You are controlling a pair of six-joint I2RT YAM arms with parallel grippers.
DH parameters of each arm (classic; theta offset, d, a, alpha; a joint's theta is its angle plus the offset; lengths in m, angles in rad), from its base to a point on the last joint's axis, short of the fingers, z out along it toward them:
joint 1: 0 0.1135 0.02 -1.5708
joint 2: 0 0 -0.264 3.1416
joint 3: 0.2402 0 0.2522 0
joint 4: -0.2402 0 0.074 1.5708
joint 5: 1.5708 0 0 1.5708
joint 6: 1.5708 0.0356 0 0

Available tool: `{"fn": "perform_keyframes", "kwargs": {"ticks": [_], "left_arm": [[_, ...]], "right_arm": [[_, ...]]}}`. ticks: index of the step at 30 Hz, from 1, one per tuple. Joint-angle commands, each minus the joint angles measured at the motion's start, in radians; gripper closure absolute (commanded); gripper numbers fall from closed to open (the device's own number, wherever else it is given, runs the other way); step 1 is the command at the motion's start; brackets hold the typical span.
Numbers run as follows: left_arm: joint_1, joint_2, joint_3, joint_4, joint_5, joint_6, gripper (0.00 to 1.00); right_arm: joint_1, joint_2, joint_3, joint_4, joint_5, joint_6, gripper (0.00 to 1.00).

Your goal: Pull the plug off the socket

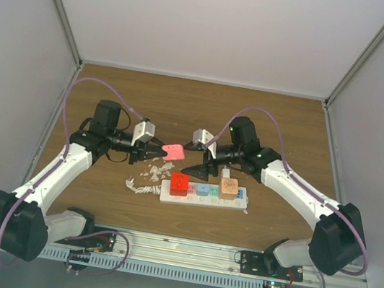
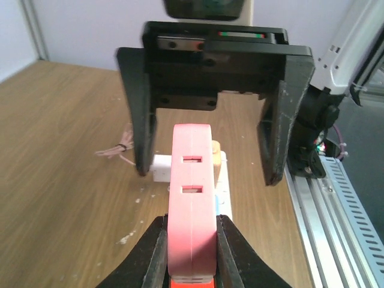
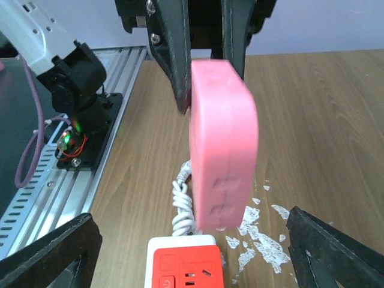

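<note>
My left end effector [image 2: 191,240] pinched the pink plug [image 2: 191,180] by its narrow edges, clear above the socket [image 1: 237,202], which lay on the counter [image 1: 112,95]. My right end effector [image 3: 192,252] stood spread. With so slim a pinch, the plug could twist loose and drop.

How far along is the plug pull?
Done: the pink plug is off the power strip, lifted clear. In hand: the left end effector is shut on it; the right end effector stands open beside it. Left: probably only setting it down; the red block and orange block sit on the strip.
</note>
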Motion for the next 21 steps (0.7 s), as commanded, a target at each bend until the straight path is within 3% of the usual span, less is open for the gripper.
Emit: {"fn": "perform_keyframes", "kwargs": {"ticks": [1, 6, 12, 16, 21], "left_arm": [[0.095, -0.026, 0.058, 0.042, 0.119, -0.059, 1.0], [0.166, -0.048, 0.082, 0.149, 0.153, -0.193, 1.0], [0.172, -0.078, 0.092, 0.238, 0.118, -0.313, 1.0], [0.166, -0.103, 0.089, 0.262, 0.109, -0.335, 1.0], [0.159, -0.112, 0.088, 0.283, 0.11, -0.347, 1.0]], "right_arm": [[-0.024, -0.047, 0.03, 0.011, 0.033, 0.031, 0.13], [-0.057, -0.022, 0.084, -0.018, -0.042, 0.09, 0.11], [-0.06, 0.024, 0.136, -0.028, -0.204, 0.19, 0.08], [-0.046, 0.059, 0.132, 0.023, -0.361, 0.286, 0.01], [-0.015, 0.082, 0.14, 0.066, -0.397, 0.336, 0.0]]}}
